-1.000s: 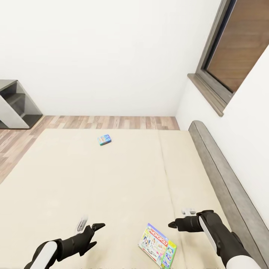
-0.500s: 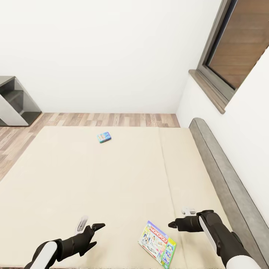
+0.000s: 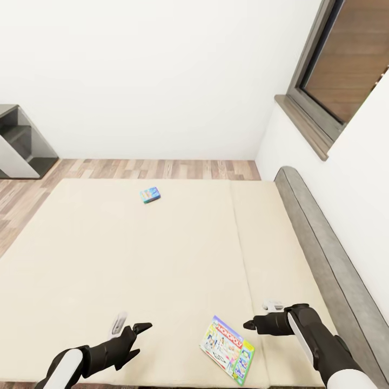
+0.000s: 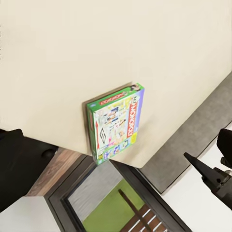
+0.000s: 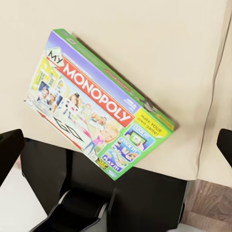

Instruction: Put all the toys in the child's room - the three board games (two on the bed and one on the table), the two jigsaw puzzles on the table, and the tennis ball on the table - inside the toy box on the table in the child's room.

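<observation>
Two board games lie on the bed [image 3: 108, 254], a beige mattress. The green-edged Monopoly box [image 3: 227, 349] [image 4: 116, 123] [image 5: 96, 104] lies flat near the mattress's front edge, between my two grippers. A small blue box [image 3: 150, 194] lies far off toward the opposite edge. Hovering left of the Monopoly box, my left gripper [image 3: 135, 320] is open and holds nothing. My right gripper [image 3: 255, 316] hovers just right of that box, open and empty too. The table, the toy box, the jigsaw puzzles and the tennis ball are out of view.
A low dark grey headboard [image 3: 324, 243] runs along the bed's right side under a dark-framed window [image 3: 346, 65]. Wood-plank floor [image 3: 162, 168] lies beyond the bed, with a grey shelf unit [image 3: 21, 143] at the far left by the white wall.
The whole view has shifted: the bed and both boxes sit a little higher in the picture and the mattress's front edge now shows. Neither gripper has changed pose.
</observation>
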Available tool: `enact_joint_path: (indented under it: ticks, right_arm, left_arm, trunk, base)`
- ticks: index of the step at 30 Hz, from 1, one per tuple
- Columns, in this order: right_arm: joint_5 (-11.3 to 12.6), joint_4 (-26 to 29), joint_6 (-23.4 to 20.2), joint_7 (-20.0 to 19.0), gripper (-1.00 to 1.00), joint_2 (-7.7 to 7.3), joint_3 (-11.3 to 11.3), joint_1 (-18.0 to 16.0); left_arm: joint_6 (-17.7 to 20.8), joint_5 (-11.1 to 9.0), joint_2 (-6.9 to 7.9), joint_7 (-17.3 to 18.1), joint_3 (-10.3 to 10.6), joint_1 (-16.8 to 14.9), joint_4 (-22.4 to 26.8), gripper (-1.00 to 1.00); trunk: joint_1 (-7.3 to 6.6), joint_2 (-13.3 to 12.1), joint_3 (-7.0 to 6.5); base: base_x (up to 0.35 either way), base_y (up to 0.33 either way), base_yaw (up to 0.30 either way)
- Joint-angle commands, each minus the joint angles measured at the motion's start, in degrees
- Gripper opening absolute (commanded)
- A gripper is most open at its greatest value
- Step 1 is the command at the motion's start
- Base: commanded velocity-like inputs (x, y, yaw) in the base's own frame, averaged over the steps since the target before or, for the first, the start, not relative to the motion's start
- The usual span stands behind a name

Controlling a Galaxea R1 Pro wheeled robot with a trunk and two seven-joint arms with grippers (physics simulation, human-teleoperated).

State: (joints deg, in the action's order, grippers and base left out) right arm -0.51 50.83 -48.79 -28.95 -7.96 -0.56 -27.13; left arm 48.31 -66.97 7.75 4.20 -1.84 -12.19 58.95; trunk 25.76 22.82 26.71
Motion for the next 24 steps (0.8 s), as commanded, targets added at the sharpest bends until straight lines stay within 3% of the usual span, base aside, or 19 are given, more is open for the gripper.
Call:
enact_joint_path:
  ticks: [1,24]
  right_arm:
    - [-0.1,0.1,-0.3,-0.2,1.00,-0.03,-0.1,0.0]
    - [-0.1,0.1,-0.3,-0.1,1.00,-0.08,0.1,-0.1]
  left_arm:
    - [0.3,0.3,-0.02,0.4,-0.1,0.0,0.0,1.00]
    - [0.3,0.3,-0.02,0.4,-0.1,0.0,0.4,1.00]
  trunk:
    - [0.03,0.1,0.18]
    - [0.03,0.1,2.31]
  base:
    - [0.000,0.000,0.000]
    - [0.000,0.000,0.000]
